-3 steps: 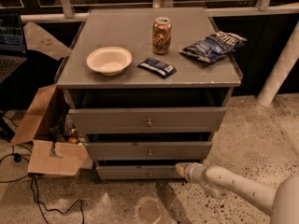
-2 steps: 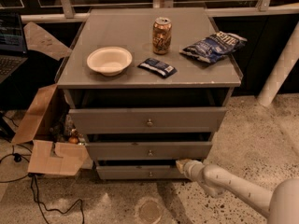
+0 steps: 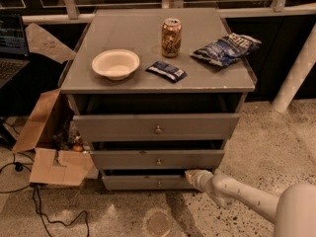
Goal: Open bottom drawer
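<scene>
a: the tool [image 3: 191, 175] is low at the cabinet front. its tip is at the right end of the top edge of the bottom drawer [image 3: 133, 182], in the dark gap under the middle drawer [image 3: 123, 160].

b: spread or pressed together?

a: i cannot tell. the tip is only a pale shape against the shadow there.

b: and where does the drawer sit?

a: it is the lowest and shallowest of the three grey fronts, just above the floor. its small knob [image 3: 159, 184] is at the centre of the panel, left of the tool. the front looks barely out, if at all.

b: so which step is this?

a: i'd say the reach is done and getting a hold is in hand. the pull itself hasn't begun.

b: what does the next move need?

a: a firm catch first. that means either hooking behind the top lip where the tool is or shifting left to take the knob. then a straight, level pull away from the cabinet. pulling from the right end could skew the drawer in its slot, so the knob seems the safer hold.

b: anything nearby to mind?

a: the cardboard box [image 3: 47, 164] lies at the cabinet's lower left corner, close to the drawer's left end. on the tabletop [image 3: 128, 33] the can [image 3: 171, 37] stands upright towards the back edge, so a jerk might rock it.
</scene>
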You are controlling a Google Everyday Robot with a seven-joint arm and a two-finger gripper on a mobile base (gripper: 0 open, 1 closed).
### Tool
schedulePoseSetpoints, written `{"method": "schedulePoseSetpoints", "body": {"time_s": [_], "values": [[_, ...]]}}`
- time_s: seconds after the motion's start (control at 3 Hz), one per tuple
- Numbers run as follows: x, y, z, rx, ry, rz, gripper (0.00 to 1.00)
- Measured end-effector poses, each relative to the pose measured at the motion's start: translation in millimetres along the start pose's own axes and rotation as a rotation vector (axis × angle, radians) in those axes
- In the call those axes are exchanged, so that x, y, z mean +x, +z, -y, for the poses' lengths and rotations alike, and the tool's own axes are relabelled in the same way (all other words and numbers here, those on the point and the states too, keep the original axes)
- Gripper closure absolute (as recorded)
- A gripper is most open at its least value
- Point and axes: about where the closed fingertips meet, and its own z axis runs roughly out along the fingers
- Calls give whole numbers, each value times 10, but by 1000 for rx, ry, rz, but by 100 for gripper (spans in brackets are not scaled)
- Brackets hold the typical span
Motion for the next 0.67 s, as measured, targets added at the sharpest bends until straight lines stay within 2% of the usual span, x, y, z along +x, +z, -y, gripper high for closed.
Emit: {"method": "schedulePoseSetpoints", "body": {"time_s": [0.33, 0.67], "values": [[139, 163, 74, 24, 22, -36, 100], [70, 403, 188, 82, 17, -5, 100]]}}
